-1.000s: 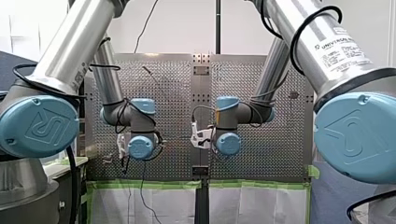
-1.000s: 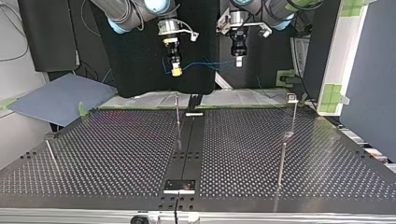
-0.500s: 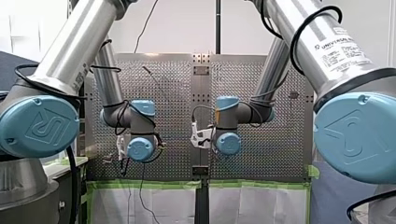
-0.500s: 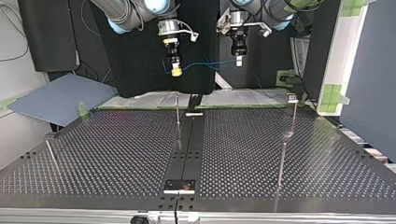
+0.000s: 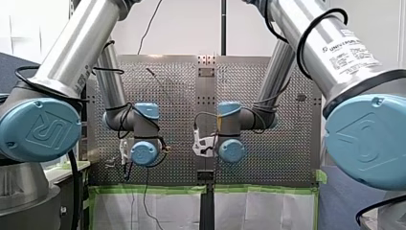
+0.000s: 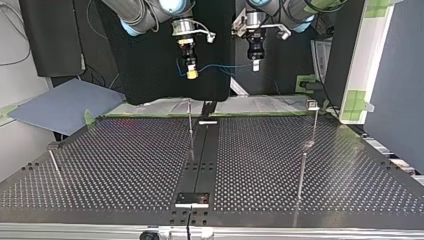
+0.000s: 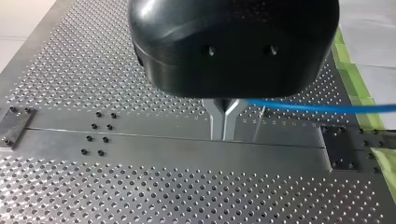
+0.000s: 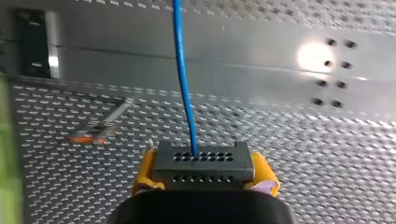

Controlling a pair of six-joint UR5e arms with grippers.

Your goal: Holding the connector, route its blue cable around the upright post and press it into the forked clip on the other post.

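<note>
Above the far edge of the perforated metal table [image 6: 125, 165] in the top view, my right gripper [image 8: 205, 170] has its yellow pads [image 8: 145, 170] clamped on the dark grey multi-hole connector [image 8: 203, 163]. The thin blue cable [image 6: 220, 66] runs from it to my left gripper [image 7: 223, 135], whose metal fingers [image 7: 215, 119] are pinched together on it.

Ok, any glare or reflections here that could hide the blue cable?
Right wrist view: one glare spot on the metal strip, apart from the blue cable. Top view: the table mirrors the upright post; the cable shows against a dark backdrop.
</note>
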